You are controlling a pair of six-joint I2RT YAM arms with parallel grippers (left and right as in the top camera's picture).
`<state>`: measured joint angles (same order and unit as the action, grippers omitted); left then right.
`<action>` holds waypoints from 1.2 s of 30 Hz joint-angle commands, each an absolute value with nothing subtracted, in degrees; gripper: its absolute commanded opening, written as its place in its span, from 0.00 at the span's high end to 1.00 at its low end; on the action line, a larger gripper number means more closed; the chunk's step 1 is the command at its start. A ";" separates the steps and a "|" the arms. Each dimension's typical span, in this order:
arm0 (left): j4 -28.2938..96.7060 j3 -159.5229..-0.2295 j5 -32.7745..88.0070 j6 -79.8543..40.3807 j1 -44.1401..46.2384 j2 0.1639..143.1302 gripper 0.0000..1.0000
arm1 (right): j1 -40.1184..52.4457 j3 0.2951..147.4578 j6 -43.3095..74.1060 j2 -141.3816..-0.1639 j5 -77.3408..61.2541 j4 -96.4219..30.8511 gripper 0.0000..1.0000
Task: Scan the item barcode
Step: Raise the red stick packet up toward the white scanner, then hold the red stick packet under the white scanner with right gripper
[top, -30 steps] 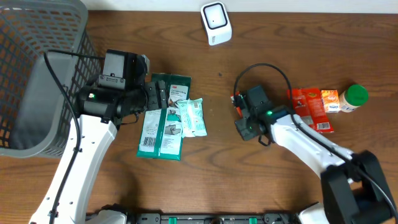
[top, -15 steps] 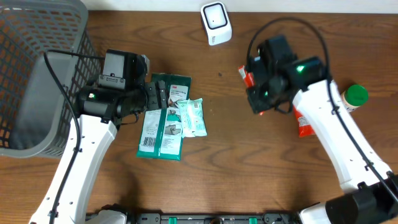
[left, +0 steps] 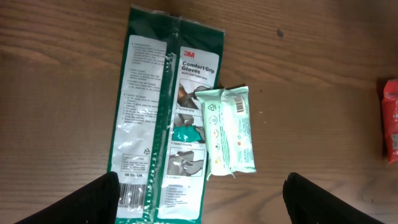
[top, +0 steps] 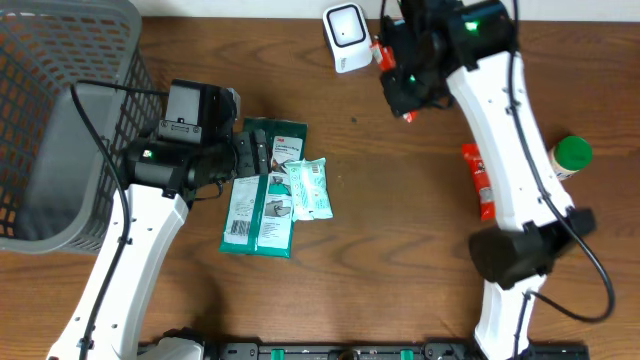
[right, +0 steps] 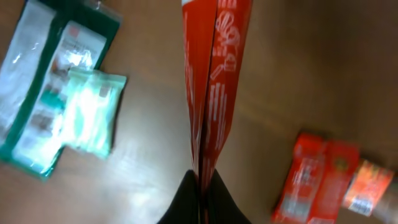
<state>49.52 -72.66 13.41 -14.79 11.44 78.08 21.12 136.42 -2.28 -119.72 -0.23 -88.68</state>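
Note:
My right gripper (top: pixel 398 82) is shut on a flat red packet (right: pixel 214 74), held edge-on and raised over the table right beside the white scanner (top: pixel 347 37) at the back. In the right wrist view the packet runs up from between my pinched fingers (right: pixel 202 186). My left gripper (top: pixel 255 155) hangs open over a green glove packet (left: pixel 161 112) with a barcode near its lower end. A pale green wipes pack (left: pixel 229 130) lies against the glove packet's right side. Nothing sits between the left fingers (left: pixel 93 199).
A grey mesh basket (top: pixel 60 120) fills the far left. A red box (top: pixel 479 180) and a green-capped bottle (top: pixel 572 155) lie at the right, partly hidden by my right arm. The red box also shows blurred in the right wrist view (right: pixel 311 180).
My right arm has risen from the table's middle and swung back towards the scanner with the red packet in its grip. The left arm and the green packets have not moved.

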 commanded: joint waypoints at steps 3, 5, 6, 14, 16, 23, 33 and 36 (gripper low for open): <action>49.69 -72.64 13.47 -14.26 11.27 78.35 0.16 | 20.71 137.99 -11.09 -125.89 7.42 -81.52 0.99; 49.69 -72.64 13.47 -14.26 11.27 78.35 0.16 | 20.71 137.99 -13.06 -127.85 9.61 -77.93 0.99; 49.69 -72.64 13.47 -14.26 11.27 78.35 0.15 | 20.71 137.99 -14.06 -128.84 10.46 -75.96 0.99; 49.69 -72.64 13.47 -14.26 11.27 78.35 0.15 | 20.67 137.99 -28.58 -135.37 15.42 -60.88 0.99; 49.69 -72.64 13.47 -14.26 11.27 78.35 0.15 | 20.64 137.99 -32.10 -137.10 15.55 -56.73 0.99; 49.69 -72.64 13.47 -14.26 11.27 78.35 0.15 | 20.43 137.99 -36.21 -142.21 22.31 -45.10 0.99; 49.69 -72.64 13.47 -14.26 11.27 78.35 0.16 | 20.36 137.97 -45.28 -149.14 33.23 -35.53 0.99; 49.69 -72.64 13.47 -14.26 11.27 78.35 0.15 | 20.64 137.97 -45.98 -149.67 33.28 -35.35 0.99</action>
<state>49.52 -72.66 13.39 -14.79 11.44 78.13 20.78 136.86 -42.87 -148.73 30.15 -35.75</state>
